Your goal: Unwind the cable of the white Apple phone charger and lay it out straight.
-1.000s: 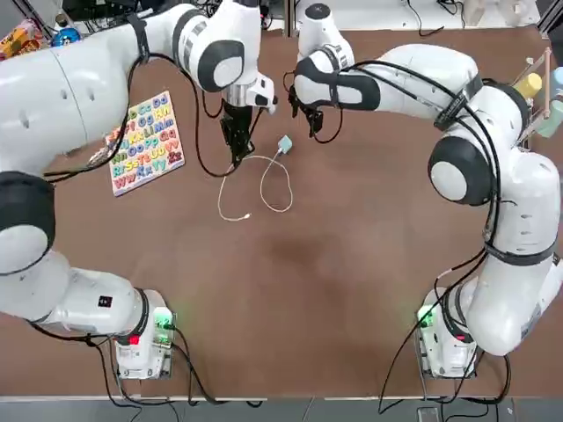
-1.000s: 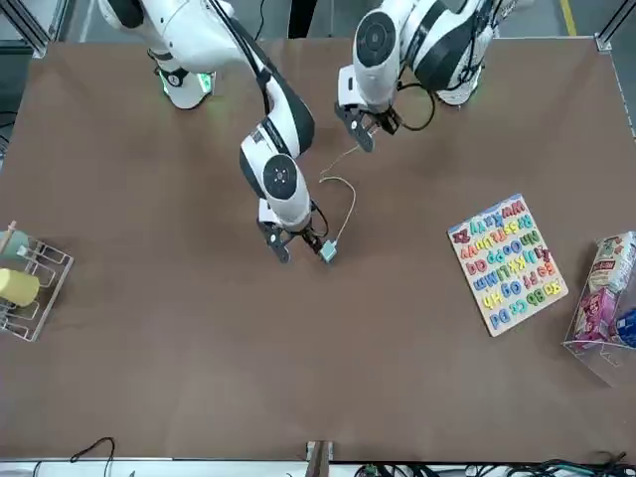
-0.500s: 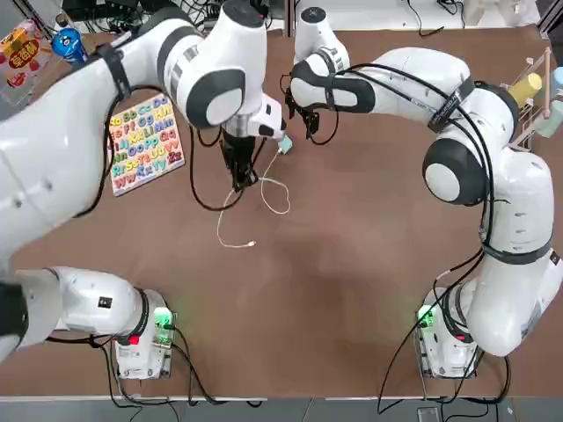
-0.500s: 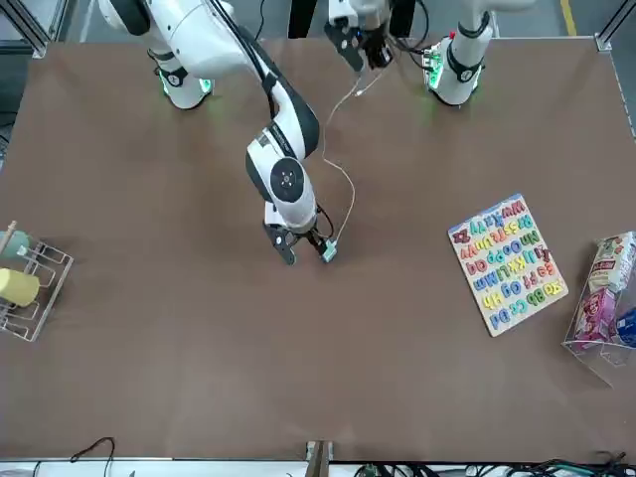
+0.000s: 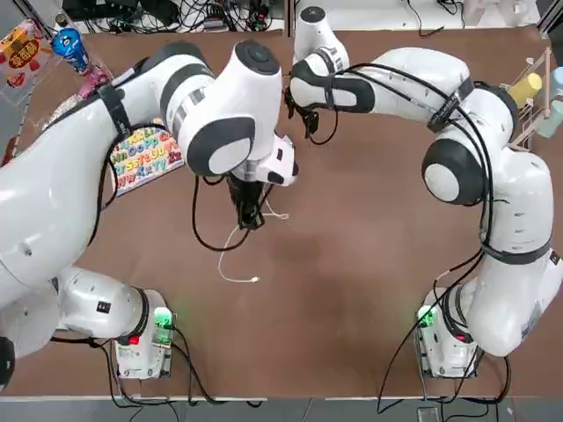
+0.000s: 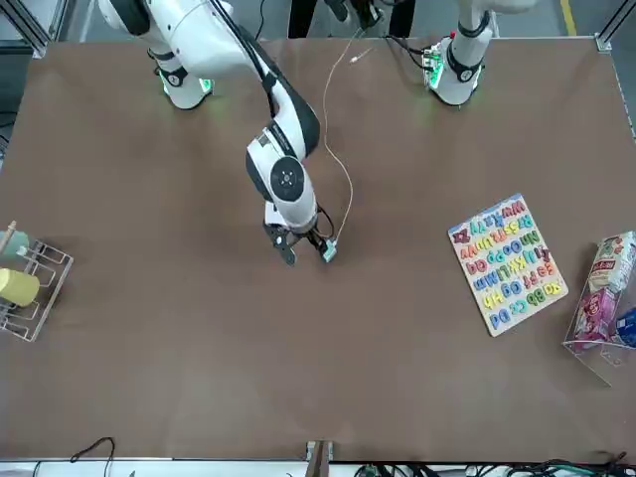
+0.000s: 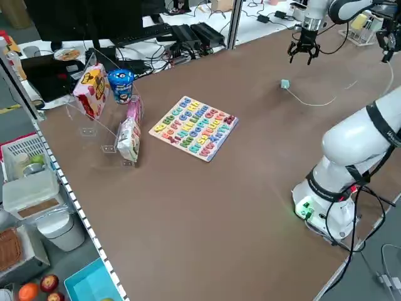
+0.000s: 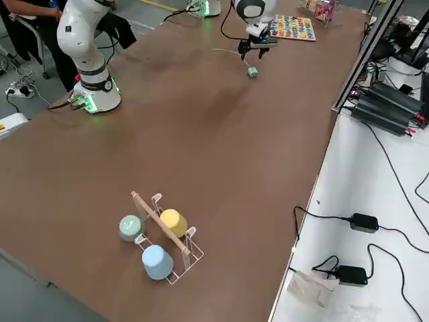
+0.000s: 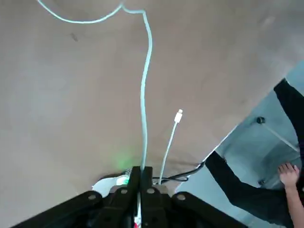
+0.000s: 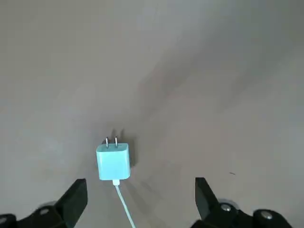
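tabletop point(image 6: 149, 348) brown | L arm covers charger in top view | puzzle board point(image 6: 507, 261) + cup rack point(image 8: 164, 238) well apart | L claw point(image 5: 249, 215) raised, pinching cable point(image 6: 343, 184) | R claw point(image 10: 137, 199) spread over white Apple phone charger point(image 10: 113, 161), lying on tabletop

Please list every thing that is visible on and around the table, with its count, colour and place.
table: one, brown, under everything
charger: one, pale bluish-white, lying mid-table
cable: one, thin, white, running from the charger up to the left gripper
puzzle board: one, multicoloured letters, robot's left side
snack packets: several, colourful, far left corner
cup rack: one, with three cups, far right edge
left gripper: shut on the cable, above the table
right gripper: open, at the charger
person's hand: one, beyond the table edge
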Motion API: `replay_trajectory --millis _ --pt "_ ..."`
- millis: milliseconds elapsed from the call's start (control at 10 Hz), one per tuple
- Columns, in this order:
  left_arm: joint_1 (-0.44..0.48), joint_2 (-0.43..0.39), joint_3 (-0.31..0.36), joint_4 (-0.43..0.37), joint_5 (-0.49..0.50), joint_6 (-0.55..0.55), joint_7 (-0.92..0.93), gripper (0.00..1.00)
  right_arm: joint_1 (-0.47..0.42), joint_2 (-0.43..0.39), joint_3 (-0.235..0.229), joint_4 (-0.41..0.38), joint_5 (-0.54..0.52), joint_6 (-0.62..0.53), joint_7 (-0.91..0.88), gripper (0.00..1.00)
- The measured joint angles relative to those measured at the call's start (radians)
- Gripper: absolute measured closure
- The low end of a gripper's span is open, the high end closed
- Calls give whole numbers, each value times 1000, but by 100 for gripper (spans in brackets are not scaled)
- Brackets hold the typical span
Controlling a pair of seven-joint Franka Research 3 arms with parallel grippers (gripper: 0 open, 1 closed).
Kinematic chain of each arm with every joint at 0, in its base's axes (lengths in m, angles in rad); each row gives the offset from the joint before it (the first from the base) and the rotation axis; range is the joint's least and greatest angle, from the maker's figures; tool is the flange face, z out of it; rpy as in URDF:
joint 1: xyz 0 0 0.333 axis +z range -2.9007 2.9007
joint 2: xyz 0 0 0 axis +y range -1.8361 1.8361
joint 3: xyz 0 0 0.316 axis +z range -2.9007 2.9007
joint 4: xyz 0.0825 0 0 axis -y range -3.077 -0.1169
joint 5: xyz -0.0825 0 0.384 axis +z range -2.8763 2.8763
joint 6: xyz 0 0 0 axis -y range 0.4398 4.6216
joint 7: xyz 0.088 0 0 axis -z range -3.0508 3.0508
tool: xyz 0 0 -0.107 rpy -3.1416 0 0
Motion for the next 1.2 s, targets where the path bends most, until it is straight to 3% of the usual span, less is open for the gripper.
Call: replay_trajectory --millis 600,900,1200 --pt "-30 -2 -81 73 -29 4 -43 96 57 142 -2 144 -21 13 1 0" --pt "-35 -2 -146 79 -37 5 -62 96 99 190 -3 164 -49 49 7 0" --pt "-34 -2 -145 79 -64 24 -62 96 122 216 -4 165 -71 83 16 0"
